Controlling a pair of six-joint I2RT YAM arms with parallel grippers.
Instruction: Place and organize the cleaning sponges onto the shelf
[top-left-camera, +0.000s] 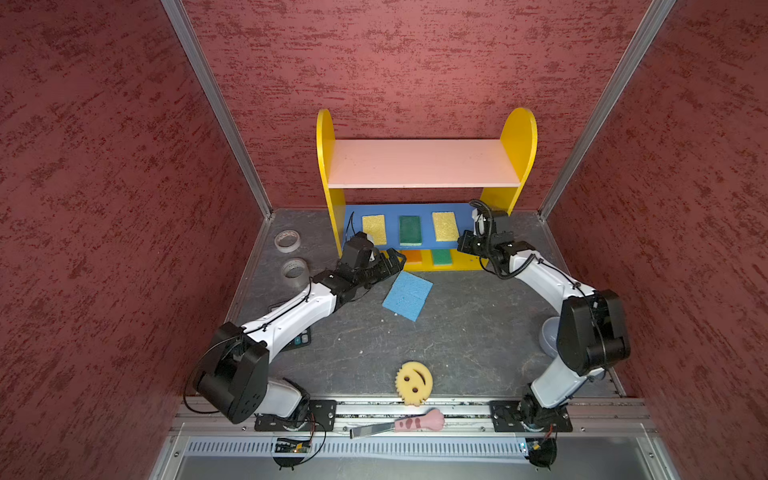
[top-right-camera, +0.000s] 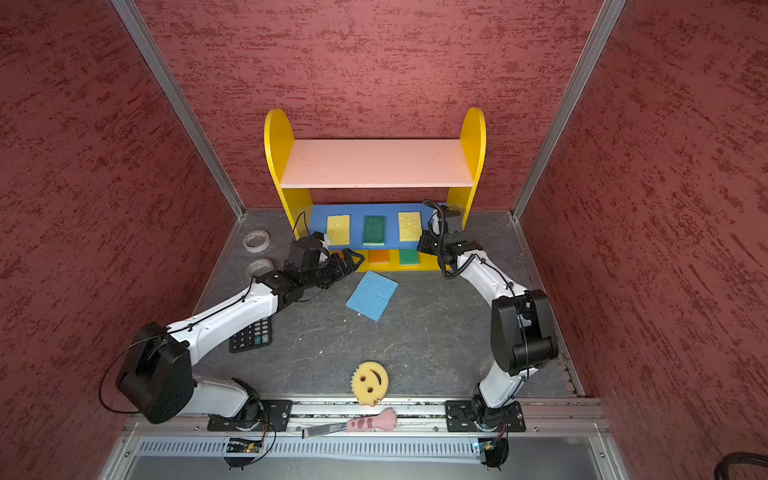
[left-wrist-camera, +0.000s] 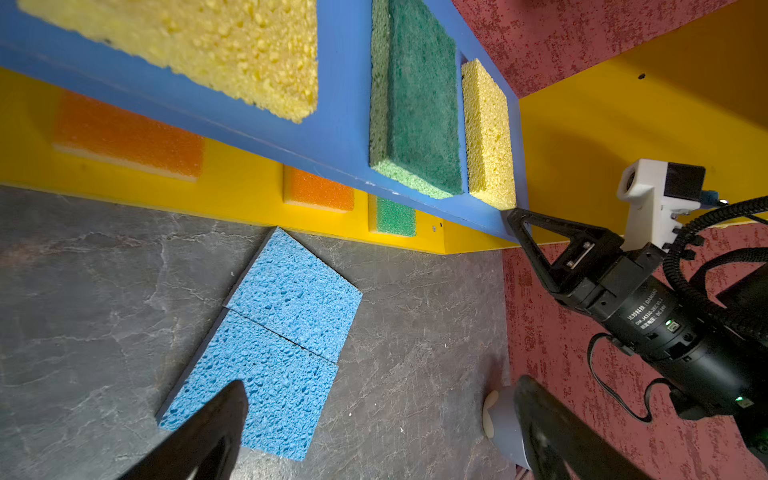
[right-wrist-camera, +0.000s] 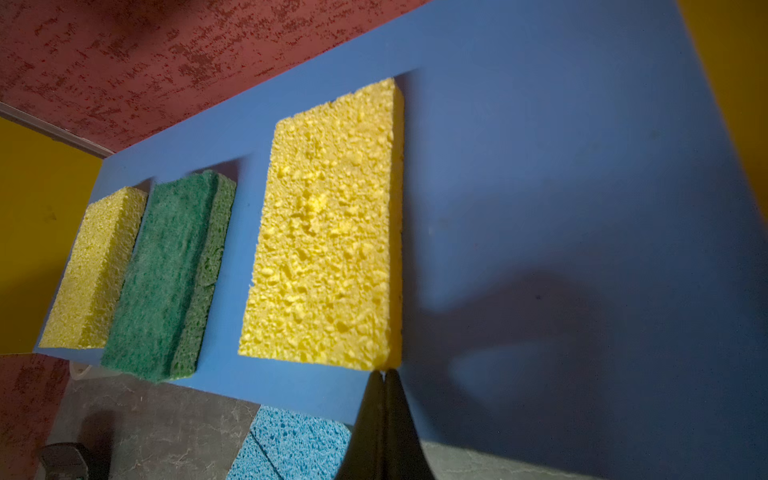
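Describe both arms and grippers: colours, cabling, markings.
Both alike: left arm and right arm have white link shells, black joint housings and thin black cables tied along them. The left gripper and right gripper are black; the right's finger is a hollow triangular frame. The right wrist carries a white camera mount, black corrugated conduit, and a motor with white printed lettering and green lights.

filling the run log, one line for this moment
left gripper: open by blue sponges | right gripper: shut at yellow sponge, blue board | smiley sponge: unshelved
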